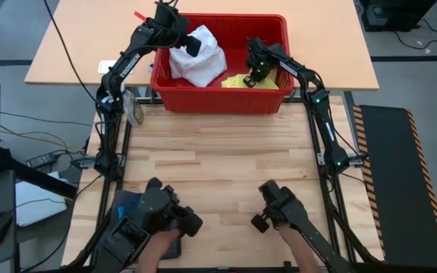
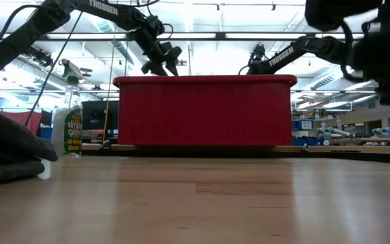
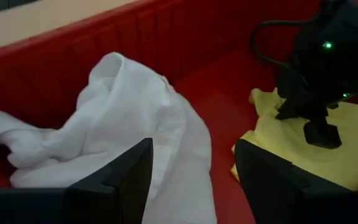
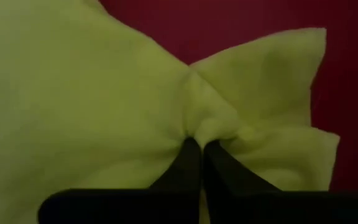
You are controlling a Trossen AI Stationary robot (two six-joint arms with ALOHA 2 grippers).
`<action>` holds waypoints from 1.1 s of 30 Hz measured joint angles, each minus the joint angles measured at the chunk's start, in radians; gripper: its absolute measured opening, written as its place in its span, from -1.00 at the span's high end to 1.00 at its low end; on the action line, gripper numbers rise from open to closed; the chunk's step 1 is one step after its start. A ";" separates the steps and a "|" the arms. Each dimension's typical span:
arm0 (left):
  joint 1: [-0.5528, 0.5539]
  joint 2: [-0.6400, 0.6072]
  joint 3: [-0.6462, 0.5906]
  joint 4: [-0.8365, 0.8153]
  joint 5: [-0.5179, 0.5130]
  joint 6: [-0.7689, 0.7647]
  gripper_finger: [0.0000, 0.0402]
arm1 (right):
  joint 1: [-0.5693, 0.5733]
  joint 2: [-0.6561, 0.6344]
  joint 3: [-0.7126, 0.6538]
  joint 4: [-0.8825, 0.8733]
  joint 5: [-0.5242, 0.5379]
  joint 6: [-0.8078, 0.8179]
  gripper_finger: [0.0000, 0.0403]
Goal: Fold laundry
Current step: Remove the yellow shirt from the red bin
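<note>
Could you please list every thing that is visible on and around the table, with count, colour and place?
white garment: one, white, left part of the basket
yellow garment: one, yellow, right part of the basket
basket: one, red, far edge of the table
spray bottle: one, clear with a green label, left of the basket
dark cloth: one, dark, near left of the table
left tool: open, above the white garment
right tool: shut on the yellow garment
</note>
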 joint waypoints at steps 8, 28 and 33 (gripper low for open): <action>-0.042 0.000 0.000 0.002 0.000 0.008 -0.14 | -0.008 -0.125 0.034 -0.004 -0.214 0.076 0.99; -0.242 -0.049 0.000 -0.025 0.083 0.154 -0.14 | 0.176 -0.638 0.053 0.028 -0.366 0.031 1.00; -0.295 -0.105 -0.001 -0.137 0.059 0.186 -0.14 | 0.303 -0.740 0.054 0.026 -0.299 0.045 1.00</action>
